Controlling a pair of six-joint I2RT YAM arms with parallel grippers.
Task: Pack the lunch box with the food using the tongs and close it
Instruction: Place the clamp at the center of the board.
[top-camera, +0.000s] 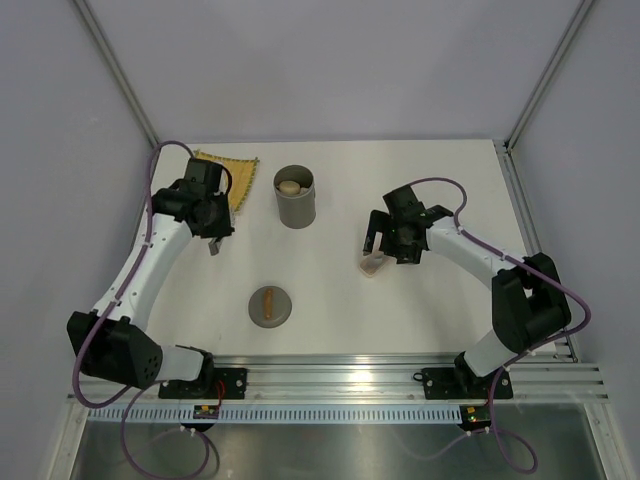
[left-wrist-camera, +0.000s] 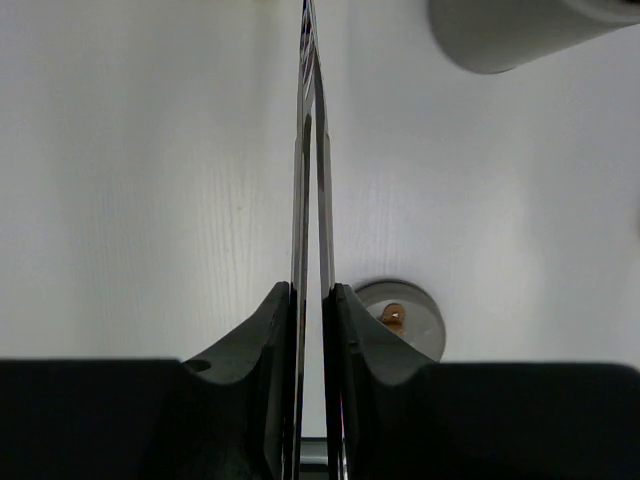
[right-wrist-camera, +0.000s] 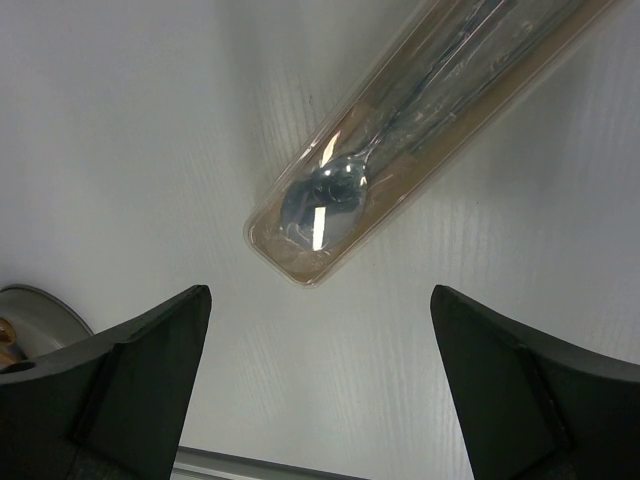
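Note:
The lunch box is a grey upright canister at the back middle, open on top, with a pale piece of food inside. Its wall also shows at the top right of the left wrist view as the lunch box. My left gripper hangs left of it, shut on the tongs. The two silver arms are squeezed nearly together between the fingers, and their tips point away from the camera. My right gripper stands open over the table, with nothing between its fingers.
A round grey lid with a brown handle lies at the front middle, also seen as the lid. A pale cutlery case holding a spoon lies just beyond the right gripper. A yellow woven mat sits behind the left arm.

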